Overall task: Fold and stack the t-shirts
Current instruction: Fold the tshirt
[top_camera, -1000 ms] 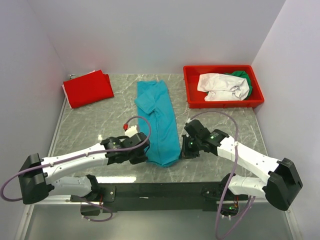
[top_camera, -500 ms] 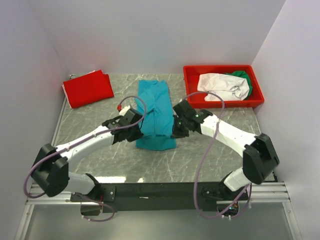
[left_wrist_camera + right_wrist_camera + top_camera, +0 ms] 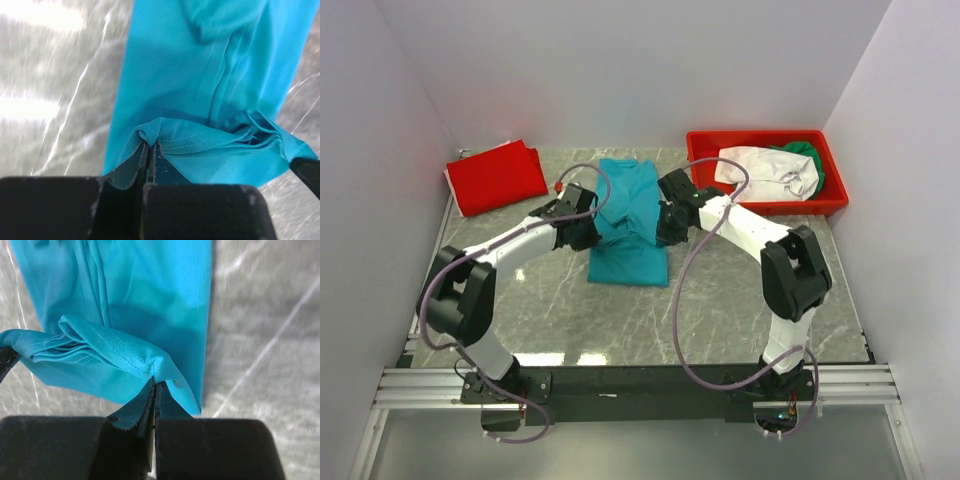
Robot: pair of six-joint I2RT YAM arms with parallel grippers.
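The teal t-shirt (image 3: 628,225) lies lengthwise in the middle of the table, its near end doubled back over itself. My left gripper (image 3: 592,226) is shut on the hem at the shirt's left edge (image 3: 150,142). My right gripper (image 3: 660,222) is shut on the hem at its right edge (image 3: 154,379). Both hold the hem a little above the lower layer. The red t-shirt (image 3: 497,177) lies folded at the back left. The white t-shirt (image 3: 765,172) and the green t-shirt (image 3: 804,151) lie crumpled in the red bin (image 3: 836,190).
The red plastic bin stands at the back right corner. White walls close the table on the left, back and right. Purple cables loop from both arms over the marble table top (image 3: 740,300).
Both grippers have carried the teal shirt's near hem away from the front edge toward the back, doubling the shirt over itself. Both arms are now stretched far out.
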